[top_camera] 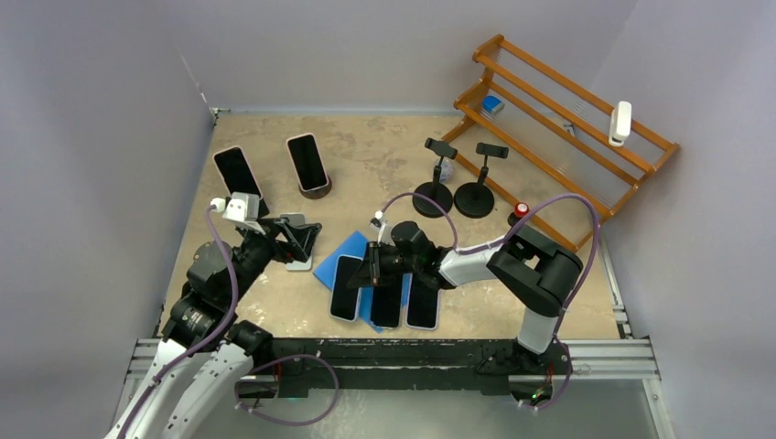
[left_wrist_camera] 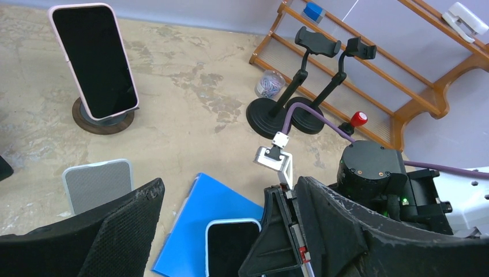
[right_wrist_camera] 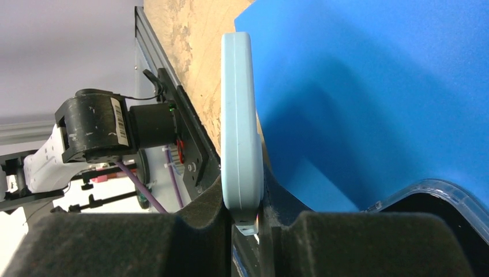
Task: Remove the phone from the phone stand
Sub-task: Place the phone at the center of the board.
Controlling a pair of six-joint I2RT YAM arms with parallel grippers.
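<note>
Phone (right_wrist_camera: 239, 115), pale blue, edge clamped by right gripper (right_wrist_camera: 247, 225), at blue mat (right_wrist_camera: 375, 86); left gripper (left_wrist_camera: 214, 199) jaws wide apart.

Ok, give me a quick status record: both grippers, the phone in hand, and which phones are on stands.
left gripper: open, holding nothing, by the empty grey stand
right gripper: shut on the light-blue phone
held phone: edge-on, over the blue mat
on stands: pink-cased phone and a second standing phone, far left of the table
</note>
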